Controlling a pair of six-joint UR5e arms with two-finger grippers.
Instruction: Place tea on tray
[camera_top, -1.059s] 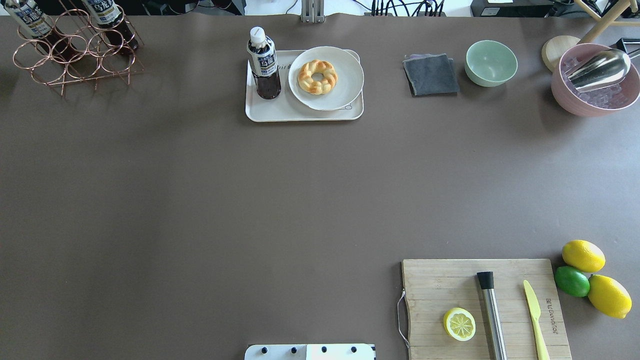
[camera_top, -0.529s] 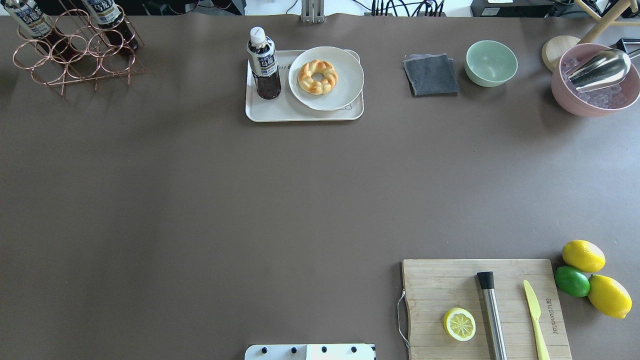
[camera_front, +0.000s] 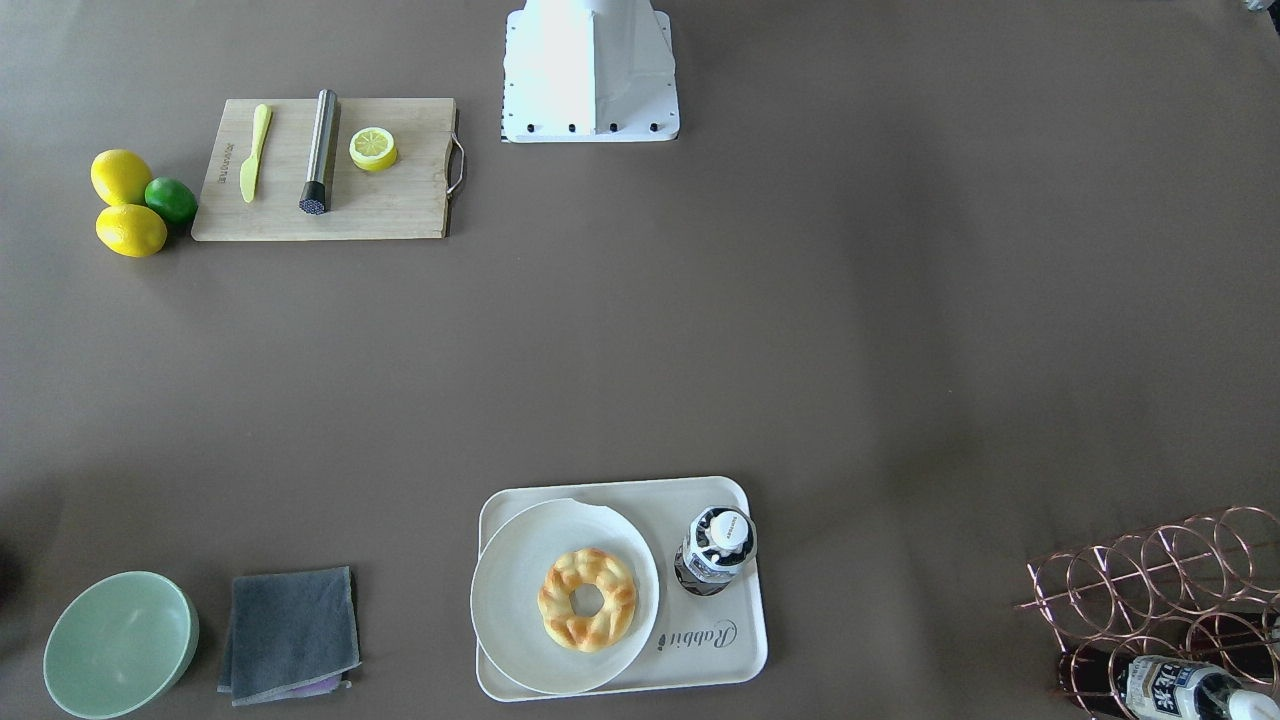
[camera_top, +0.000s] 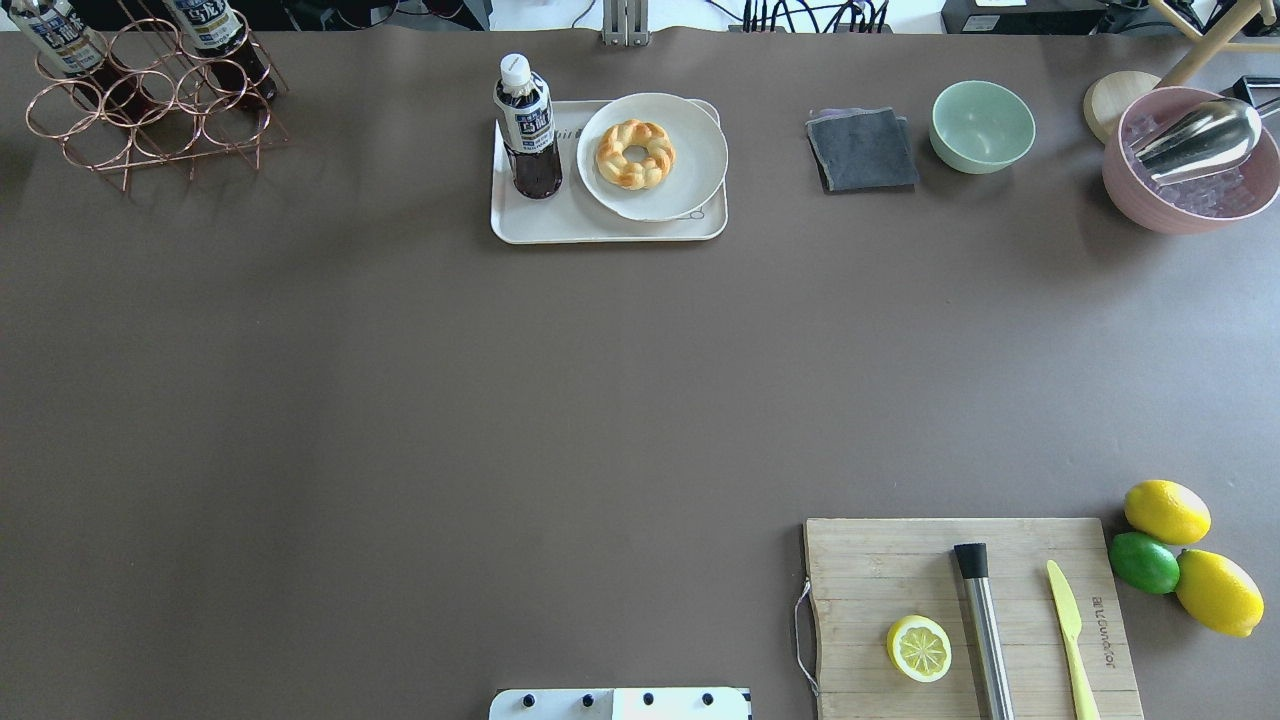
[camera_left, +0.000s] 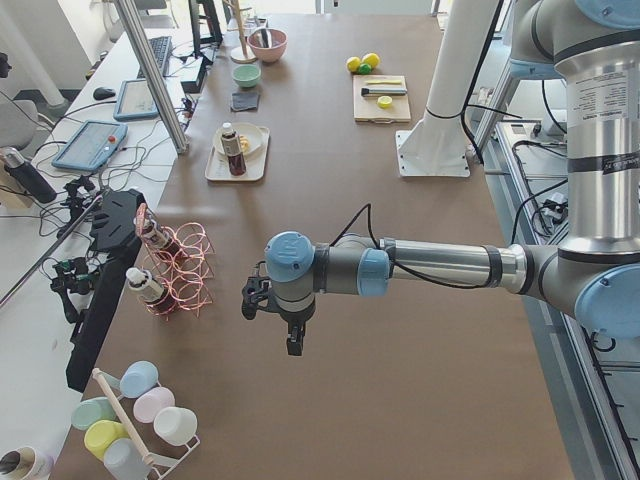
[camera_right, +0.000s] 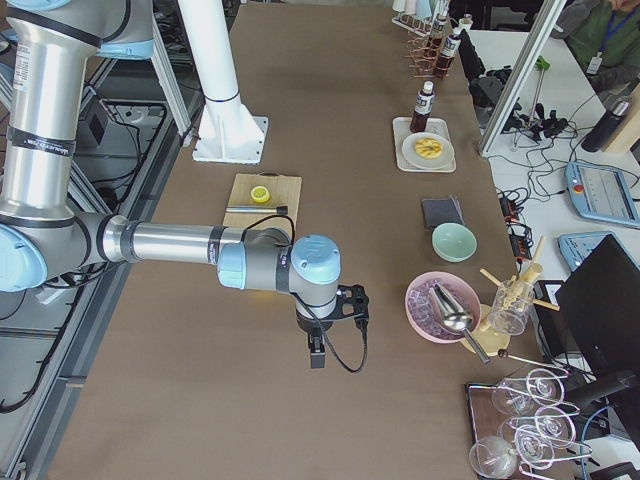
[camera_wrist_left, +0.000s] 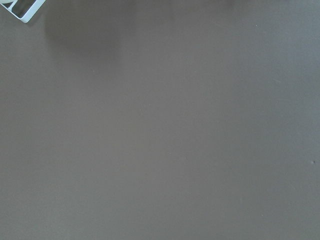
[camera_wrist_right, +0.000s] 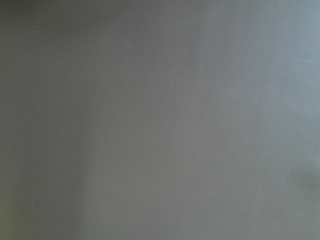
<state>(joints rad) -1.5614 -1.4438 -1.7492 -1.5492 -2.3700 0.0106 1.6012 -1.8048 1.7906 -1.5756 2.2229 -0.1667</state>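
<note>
The tea bottle (camera_top: 527, 125) with a white cap and dark liquid stands upright on the left end of the cream tray (camera_top: 560, 226), beside a white plate (camera_top: 694, 150) with a braided doughnut (camera_top: 635, 153). The bottle (camera_front: 716, 548) and the tray (camera_front: 722, 652) also show in the front-facing view. Neither gripper shows in the overhead or front-facing views. My left gripper (camera_left: 293, 342) hangs over bare table, far from the tray. My right gripper (camera_right: 317, 352) hangs over the table's other end. I cannot tell whether either is open or shut. Both wrist views show brown table, the left one also a bit of a white object at its top left corner.
A copper wire rack (camera_top: 150, 110) with two alike bottles stands at the far left corner. A grey cloth (camera_top: 862, 150), a green bowl (camera_top: 982, 125) and a pink ice bowl (camera_top: 1190, 165) stand at the far right. A wooden cutting board (camera_top: 880, 580) with lemon half, muddler and knife lies near right.
</note>
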